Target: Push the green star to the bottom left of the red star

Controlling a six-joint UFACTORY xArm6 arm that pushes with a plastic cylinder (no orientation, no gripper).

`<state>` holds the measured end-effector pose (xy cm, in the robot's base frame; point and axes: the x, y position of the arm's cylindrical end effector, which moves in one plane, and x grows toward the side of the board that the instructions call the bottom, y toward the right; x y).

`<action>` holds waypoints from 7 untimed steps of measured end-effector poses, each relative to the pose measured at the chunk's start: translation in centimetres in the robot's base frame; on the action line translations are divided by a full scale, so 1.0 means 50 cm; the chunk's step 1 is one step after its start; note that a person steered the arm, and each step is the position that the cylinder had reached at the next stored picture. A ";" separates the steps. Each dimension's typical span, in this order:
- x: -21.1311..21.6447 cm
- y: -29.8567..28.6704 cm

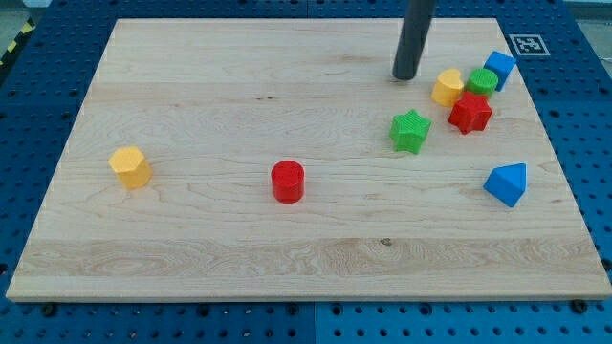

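Note:
The green star [410, 131] lies on the wooden board [239, 96] at the view's right. The red star [470, 113] lies just to its right and a little higher, a small gap between them. My tip [405, 76] rests on the board above the green star, about a block's width away from it and left of the yellow block [447, 87]. The dark rod rises from it to the view's top edge.
A yellow block, a green cylinder [482, 81] and a blue block [498, 69] cluster above the red star. A blue triangular block [507, 183] lies at the lower right. A red cylinder [287, 181] sits mid-board. A yellow hexagonal block [129, 166] lies at the left.

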<state>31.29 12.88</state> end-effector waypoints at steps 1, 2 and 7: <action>0.088 0.104; 0.135 0.188; 0.224 -0.175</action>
<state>42.49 4.12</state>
